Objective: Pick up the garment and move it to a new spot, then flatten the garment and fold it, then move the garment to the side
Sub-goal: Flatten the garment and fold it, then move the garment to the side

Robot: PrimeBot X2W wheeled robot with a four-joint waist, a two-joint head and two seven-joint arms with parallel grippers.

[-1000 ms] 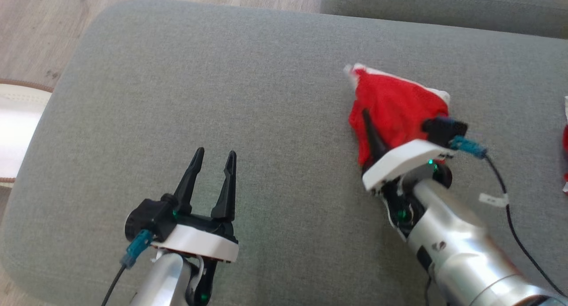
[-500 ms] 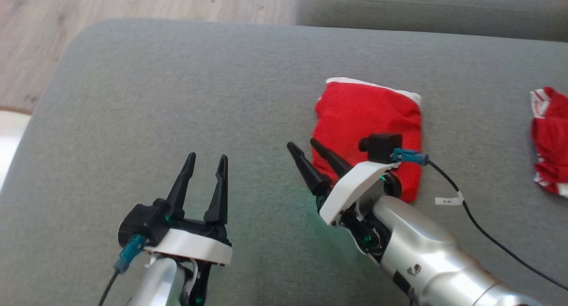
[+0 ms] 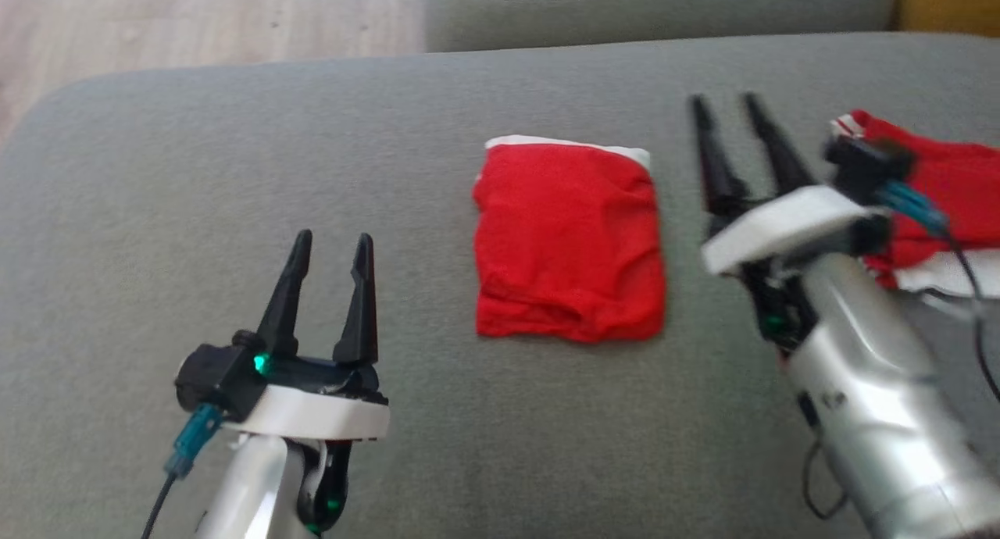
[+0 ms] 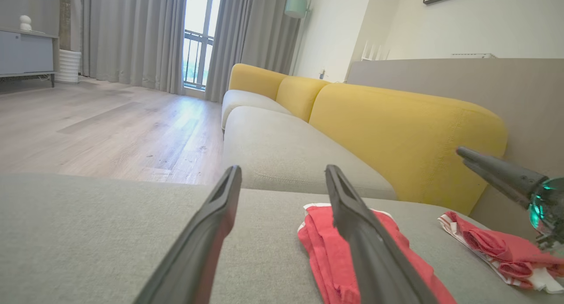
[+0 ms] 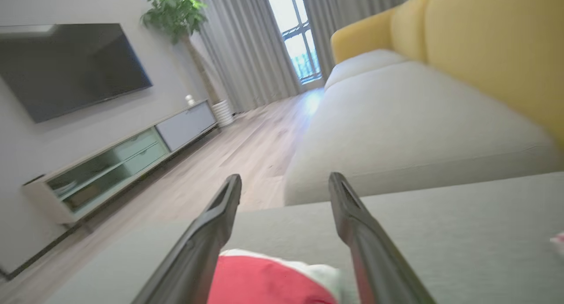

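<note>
Two empty, spread grippers flank the folded garment (image 3: 569,242): left gripper (image 3: 333,240), right gripper (image 3: 723,101); open cushion (image 3: 195,172) reaches left to its edge.

Grey cushion (image 3: 312,172) bears a folded red garment (image 3: 569,242) and a crumpled red-white cloth (image 3: 965,172)

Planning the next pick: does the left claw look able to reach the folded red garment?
Probably yes. The left claw is open, the folded red garment lies flat to its right, bare grey cushion lies between them, and the right claw stands on the garment's far side.
</note>
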